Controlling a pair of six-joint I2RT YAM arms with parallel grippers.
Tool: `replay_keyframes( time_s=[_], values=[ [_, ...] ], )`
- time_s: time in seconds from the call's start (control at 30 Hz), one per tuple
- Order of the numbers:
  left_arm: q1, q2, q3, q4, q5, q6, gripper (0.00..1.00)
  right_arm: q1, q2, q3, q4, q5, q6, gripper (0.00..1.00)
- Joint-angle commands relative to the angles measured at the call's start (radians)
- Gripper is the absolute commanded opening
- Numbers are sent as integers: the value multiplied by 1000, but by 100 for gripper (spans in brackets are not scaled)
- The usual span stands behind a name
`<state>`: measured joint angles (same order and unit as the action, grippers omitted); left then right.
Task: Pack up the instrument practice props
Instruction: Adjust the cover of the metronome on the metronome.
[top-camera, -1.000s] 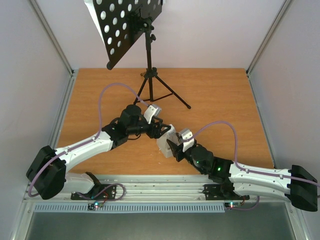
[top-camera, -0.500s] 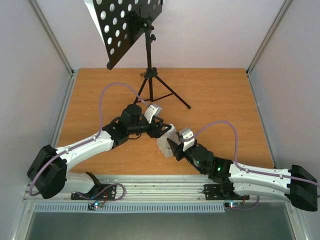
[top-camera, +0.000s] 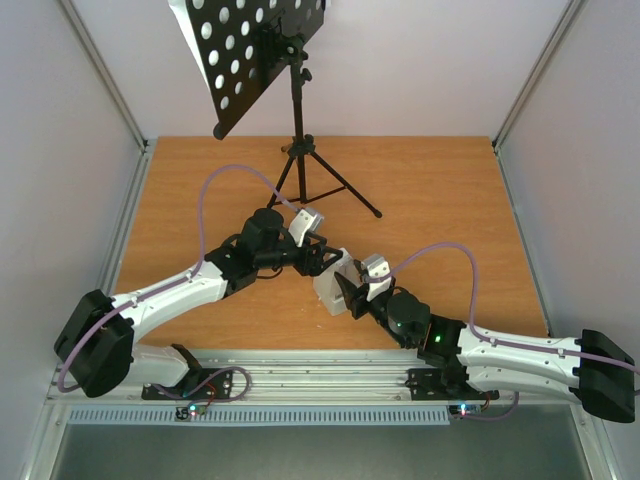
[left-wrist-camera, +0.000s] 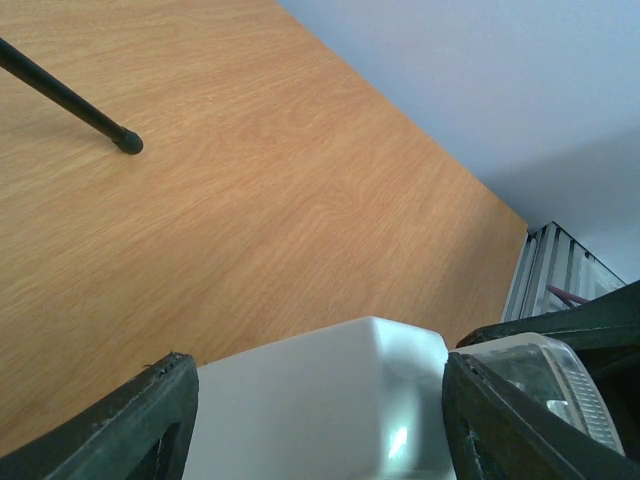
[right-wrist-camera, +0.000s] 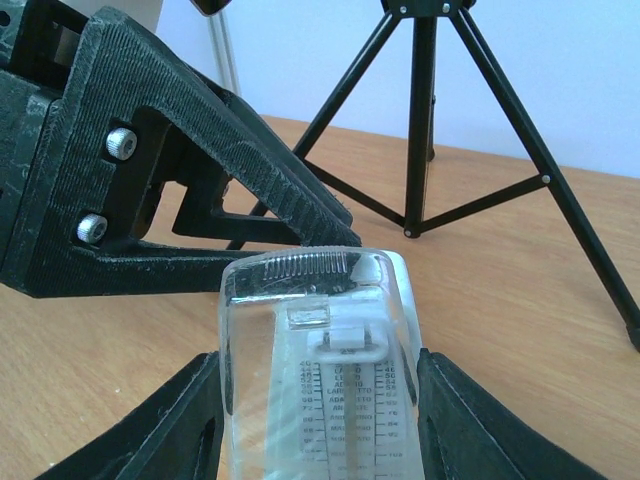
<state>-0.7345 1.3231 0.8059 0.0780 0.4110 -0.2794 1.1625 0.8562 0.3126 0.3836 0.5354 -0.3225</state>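
Note:
The white pyramid-shaped metronome (top-camera: 328, 287) stands on the table between both arms. My left gripper (top-camera: 325, 264) is shut on its white body (left-wrist-camera: 320, 400) from the far side, one finger on each flank. My right gripper (top-camera: 347, 293) is shut on it from the near side, fingers flanking the clear front cover with the tempo scale (right-wrist-camera: 320, 400). The black tripod music stand (top-camera: 297, 110) stands at the back, its round-holed desk (top-camera: 255, 50) tilted. A white sheet of music (top-camera: 190, 30) shows at the desk's left edge.
The stand's tripod legs (top-camera: 335, 185) spread on the wooden table (top-camera: 450, 200) just beyond the grippers; one foot shows in the left wrist view (left-wrist-camera: 127, 143), and the legs show in the right wrist view (right-wrist-camera: 420, 120). Grey walls and metal frame rails (top-camera: 130, 210) enclose the table.
The right arm has shifted very slightly. The metronome and the left arm stay where they were.

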Motion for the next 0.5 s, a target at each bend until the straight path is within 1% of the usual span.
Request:
replay_keyframes(
  time_s=[0.0, 0.47],
  values=[
    [-3, 25, 7, -41, -9, 22, 68, 9, 10, -17, 82, 22, -9, 50],
    [-4, 20, 9, -49, -9, 23, 68, -6, 24, -39, 107, 18, -3, 50]
  ],
)
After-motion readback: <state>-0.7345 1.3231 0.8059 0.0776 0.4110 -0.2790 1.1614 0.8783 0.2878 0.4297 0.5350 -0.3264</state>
